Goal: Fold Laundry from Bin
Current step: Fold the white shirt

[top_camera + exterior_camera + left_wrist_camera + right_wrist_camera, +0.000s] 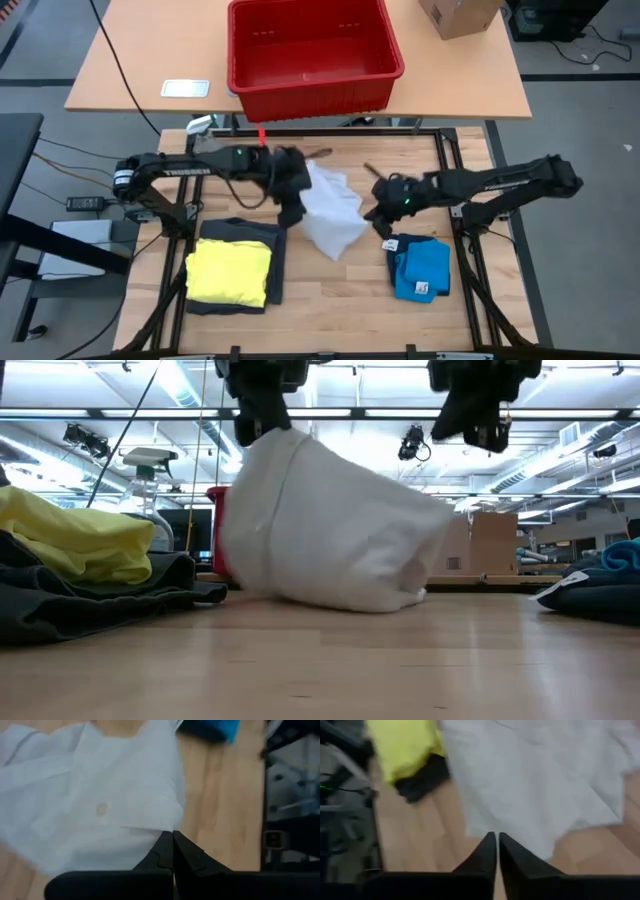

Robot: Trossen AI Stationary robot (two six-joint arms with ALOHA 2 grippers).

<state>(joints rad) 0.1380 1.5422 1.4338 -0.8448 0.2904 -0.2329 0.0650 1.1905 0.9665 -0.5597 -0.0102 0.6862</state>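
The white garment (pixel 332 212) lies bunched mid-table, its left part raised and its lower part (pixel 350 595) on the wood. My left gripper (pixel 292 190) is shut on its raised left part. My right gripper (pixel 384 208) is shut and empty, hanging above the garment's right end (pixel 445 520); it also shows in the low view (pixel 478 420). The yellow garment (pixel 230 270) lies folded on the dark grey one (pixel 268 240) at the near left. The blue garment (pixel 421 267) lies folded at the near right. The red bin (pixel 315 48) stands on the far table. My left gripper pinches the white garment's raised left edge (pixel 268 442) between its two shut fingers (pixel 165 847), coming from above and pointing down. The cloth hangs from the fingers in slack folds, and its lower part rests on the table. One layer or several, I cannot tell.
A brown cardboard box (pixel 458 14) stands at the far right of the back table, and a small flat pale device (pixel 185 88) lies at its left. Bare wood (pixel 330 290) lies between the two folded piles at the near edge.
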